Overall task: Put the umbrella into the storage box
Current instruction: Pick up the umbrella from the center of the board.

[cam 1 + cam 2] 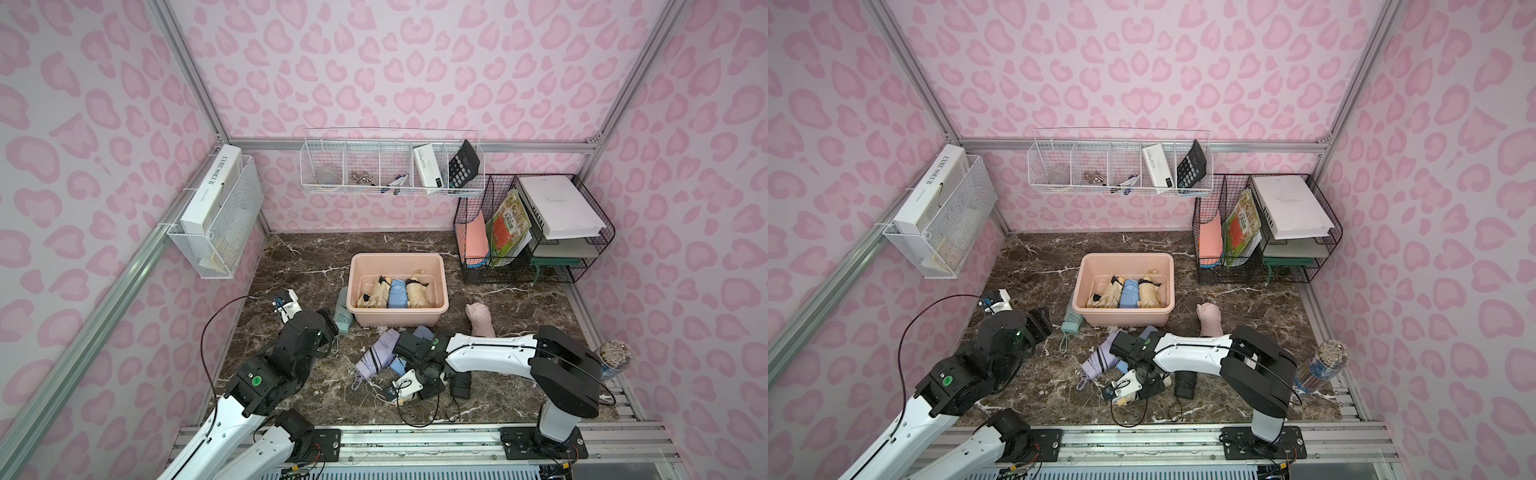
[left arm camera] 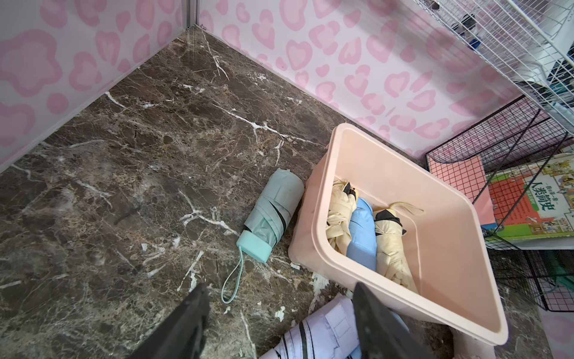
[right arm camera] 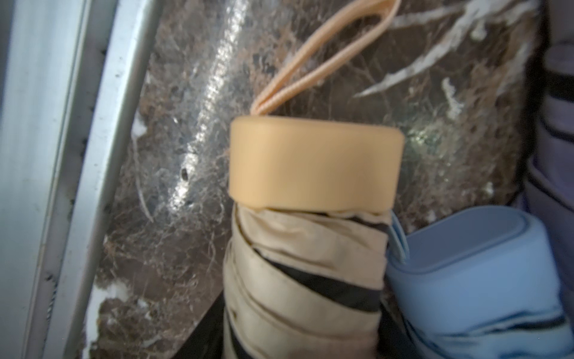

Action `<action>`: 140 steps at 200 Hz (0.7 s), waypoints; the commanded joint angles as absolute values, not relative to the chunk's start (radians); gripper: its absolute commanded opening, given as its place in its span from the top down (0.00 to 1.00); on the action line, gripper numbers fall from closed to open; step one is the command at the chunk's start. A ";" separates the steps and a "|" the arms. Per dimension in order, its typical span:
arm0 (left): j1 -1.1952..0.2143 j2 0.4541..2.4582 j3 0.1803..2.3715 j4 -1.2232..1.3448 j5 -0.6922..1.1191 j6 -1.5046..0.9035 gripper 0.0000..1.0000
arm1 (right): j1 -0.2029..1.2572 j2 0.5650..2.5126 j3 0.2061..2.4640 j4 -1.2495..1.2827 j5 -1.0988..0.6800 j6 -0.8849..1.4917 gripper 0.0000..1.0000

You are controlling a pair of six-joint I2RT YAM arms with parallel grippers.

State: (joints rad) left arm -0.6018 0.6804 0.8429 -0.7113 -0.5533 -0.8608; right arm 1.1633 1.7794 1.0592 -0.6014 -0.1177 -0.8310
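Cream fabric, black-trimmed: folded umbrella (image 3: 310, 264), tan cap (image 3: 313, 164), peach wrist strap (image 3: 326, 56).

Location: lying on the marble tabletop (image 1: 299, 266) near its front edge, well short of the storage box (image 1: 397, 266). It is not yet in the box.

Neighbours: blue umbrella (image 3: 466, 279) pressed against its side; lilac umbrella (image 1: 380, 353) just beyond.

Right gripper (image 1: 415, 394): down over the cream umbrella's fabric body. The jaws show on both sides of it, but I cannot tell whether they have clamped it.

Left gripper (image 2: 281, 289): fingers apart and holding nothing, hovering near the box's front corner by a mint umbrella (image 2: 270, 214).

Box contents: three umbrellas along the near wall, with the right end bare.

Hazards, as judged:
- A hold on loose canopy folds rather than the hard cap may slip, or the umbrella may sag on lifting.
- The blue umbrella, being in contact, may be dragged along.
- The dangling strap may catch on the rolled rim.
- A low carry may strike the light plastic box and push it back.
- Dropping it on the left side would stack it on the umbrellas already there.
- The left arm crowds the approach.
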 commanded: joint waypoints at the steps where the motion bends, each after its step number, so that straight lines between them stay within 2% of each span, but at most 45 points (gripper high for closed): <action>1: -0.600 0.681 0.851 -0.727 -0.566 -0.848 0.27 | 1.169 1.784 1.045 -0.609 -0.083 -0.818 0.54; 93: -0.594 0.693 0.872 -0.738 -0.568 -0.836 0.27 | 1.204 1.676 0.998 -0.531 -0.089 -0.754 0.75; 140: -0.591 0.715 0.885 -0.742 -0.566 -0.832 0.28 | 1.221 1.564 0.970 -0.468 -0.119 -0.688 0.79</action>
